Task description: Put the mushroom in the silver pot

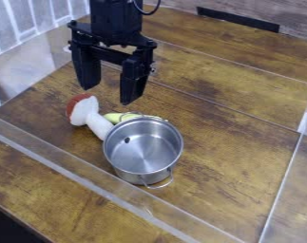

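Largest in your view is the wooden table [232,123], its brown grain running out to the right and far sides. Your robot arm [107,28] comes down from the far side, left of the middle, with the black gripper [114,93] at its lower end. You have the gripper wide open, fingers spread apart, with nothing in its hold. It hangs just beyond the things on the table. Next in size is the silver pot [143,149], upright near the middle, its round mouth facing up and its inside bare, with a small wire handle on the near side. The mushroom [87,115] is outside the pot, to its left and a little farther off: its red-brown cap points left and far, its white stem toward the pot. Smallest, you have a yellow-green item [122,117] by the pot's far rim, partly hidden.
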### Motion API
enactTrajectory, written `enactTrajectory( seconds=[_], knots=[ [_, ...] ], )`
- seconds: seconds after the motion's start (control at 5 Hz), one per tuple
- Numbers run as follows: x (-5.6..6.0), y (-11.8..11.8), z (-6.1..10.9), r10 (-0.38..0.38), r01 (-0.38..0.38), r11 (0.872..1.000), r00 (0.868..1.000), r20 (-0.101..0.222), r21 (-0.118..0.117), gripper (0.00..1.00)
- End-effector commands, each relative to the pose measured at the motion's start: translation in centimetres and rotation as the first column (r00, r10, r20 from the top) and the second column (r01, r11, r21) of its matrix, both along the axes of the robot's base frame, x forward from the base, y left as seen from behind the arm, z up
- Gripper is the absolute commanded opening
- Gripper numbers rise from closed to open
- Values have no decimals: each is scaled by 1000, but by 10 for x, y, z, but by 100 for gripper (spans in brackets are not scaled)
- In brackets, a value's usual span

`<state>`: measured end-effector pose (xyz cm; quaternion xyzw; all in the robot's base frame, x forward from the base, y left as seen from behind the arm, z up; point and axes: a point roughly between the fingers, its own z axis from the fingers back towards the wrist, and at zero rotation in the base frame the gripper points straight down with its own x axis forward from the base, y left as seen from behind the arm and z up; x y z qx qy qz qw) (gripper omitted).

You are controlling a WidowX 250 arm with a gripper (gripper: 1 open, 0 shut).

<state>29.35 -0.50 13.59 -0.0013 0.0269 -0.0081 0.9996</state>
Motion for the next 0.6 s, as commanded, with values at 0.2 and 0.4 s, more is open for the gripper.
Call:
enactTrajectory(
  seconds=[0.2,0.4],
  knots=[
    [-5,10,-27,24,-24,1000,1000,-18,17,100],
    [-5,17,-31,96,-96,995,995,-2,35,100]
  ],
)
